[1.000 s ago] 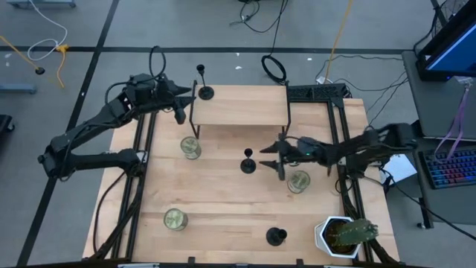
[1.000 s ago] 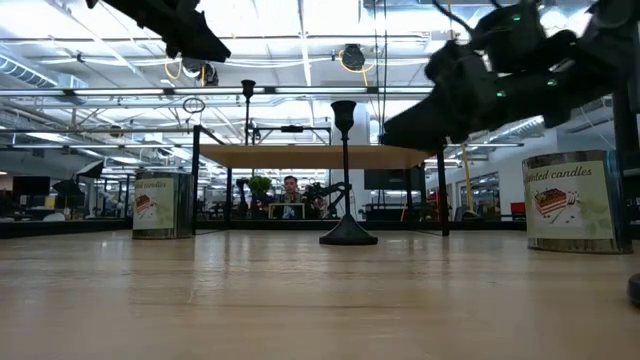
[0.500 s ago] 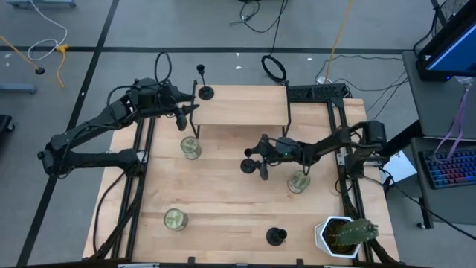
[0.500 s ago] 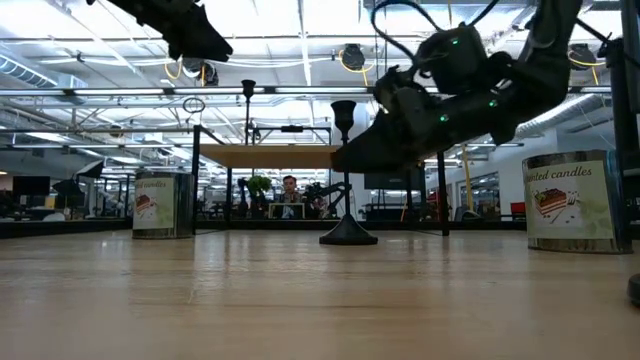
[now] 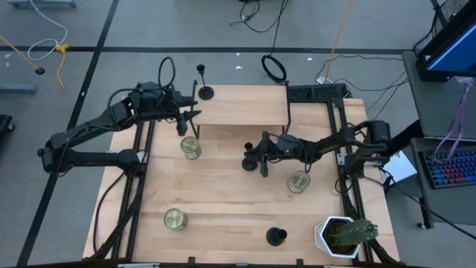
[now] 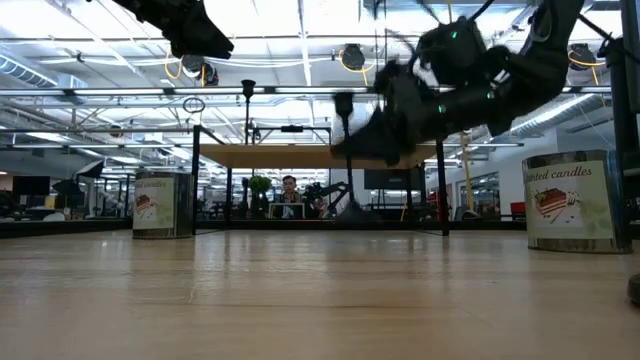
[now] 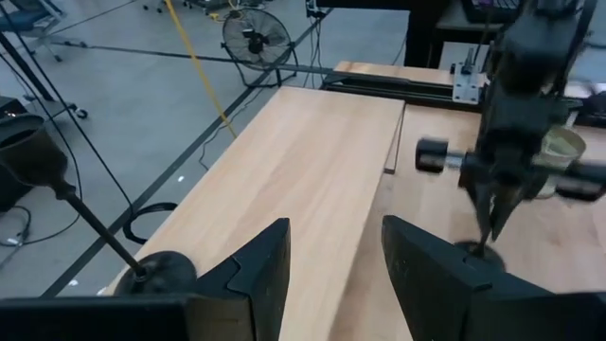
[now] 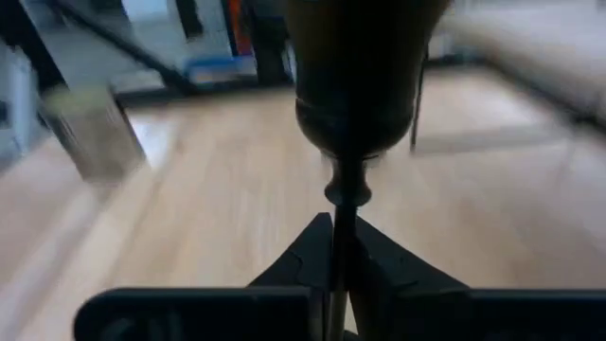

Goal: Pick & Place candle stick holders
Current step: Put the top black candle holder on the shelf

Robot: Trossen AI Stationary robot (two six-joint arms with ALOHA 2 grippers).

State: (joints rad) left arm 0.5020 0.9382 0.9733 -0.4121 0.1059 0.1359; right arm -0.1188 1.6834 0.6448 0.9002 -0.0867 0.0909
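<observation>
On the left of the table (image 5: 223, 201), the left gripper (image 5: 187, 117) is held above the near edge of the raised wooden shelf (image 5: 242, 112), and its jaws are seen open with nothing between them in the left wrist view. One candle stick holder (image 5: 203, 83) is standing upright at the far left corner of the shelf. In the middle of the table, a second holder (image 5: 248, 158) is gripped by the right gripper (image 5: 259, 158); in the right wrist view the jaws are closed on its thin stem just below the cup. In the low view this holder appears lifted and tilted, its base no longer seen flat on the wood. A third holder (image 5: 277, 237) is standing near the front edge, beside a white plant pot (image 5: 331, 234). Three candle tins (image 5: 191, 147) are also placed on the table.

The holders are judged to be stiff and rather light, with most weight in the round base, so they can swing or tip easily. The smooth stem may be slippery; it is best taken high, under the cup, as is done here.

Compared with half a second ago, the middle holder has been raised from the table and blurred by motion, and the right gripper has moved slightly sideways, while the left arm has stayed nearly in its place
</observation>
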